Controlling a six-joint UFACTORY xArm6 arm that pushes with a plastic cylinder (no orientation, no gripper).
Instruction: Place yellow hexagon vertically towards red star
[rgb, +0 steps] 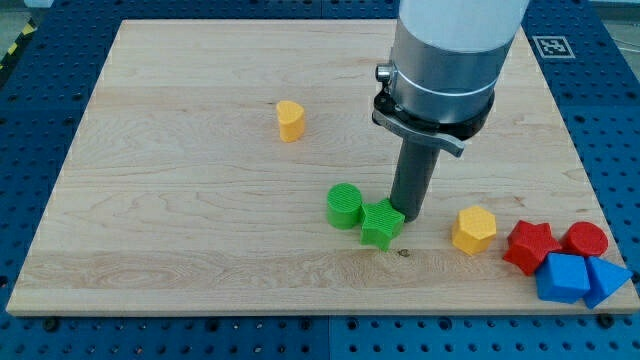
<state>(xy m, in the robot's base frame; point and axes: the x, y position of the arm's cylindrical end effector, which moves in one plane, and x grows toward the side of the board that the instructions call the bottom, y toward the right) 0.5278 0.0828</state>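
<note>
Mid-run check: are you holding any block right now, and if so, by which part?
Nothing is held: I have only a rod. My tip sits against the green star on its right, well left of the yellow hexagon.

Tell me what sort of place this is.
Probably a robotics lab bench: a wooden board sits on a blue perforated table, a fiducial marker lies beside it, and my tip touches the green star.

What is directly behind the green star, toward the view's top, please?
The dark rod stands just behind the green star. My tip sits at its upper-right edge; the star hides whether they touch. The green cylinder is beside it.
</note>
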